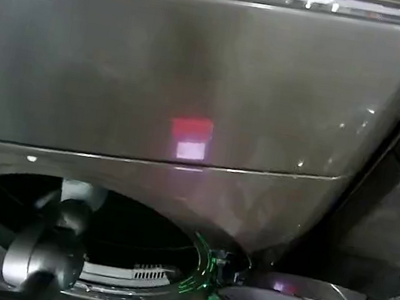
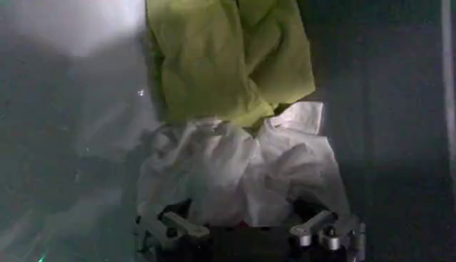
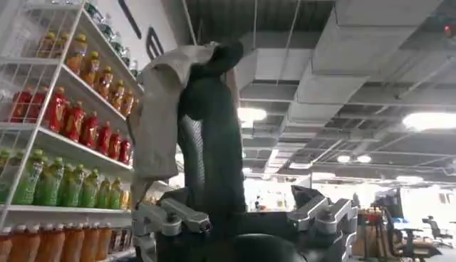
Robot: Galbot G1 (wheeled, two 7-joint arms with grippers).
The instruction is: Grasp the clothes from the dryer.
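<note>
Head view: the left arm reaches into the round port of the dryer (image 1: 198,66); a deeper push before closing should secure the grasp.

Left wrist view: the left end effector (image 2: 249,231), fingers spread apart, holds nothing; the clothes (image 2: 235,142) lie just ahead, white piece nearest.

Right wrist view: the right end effector (image 3: 246,217) idles, fingers apart, empty.
</note>
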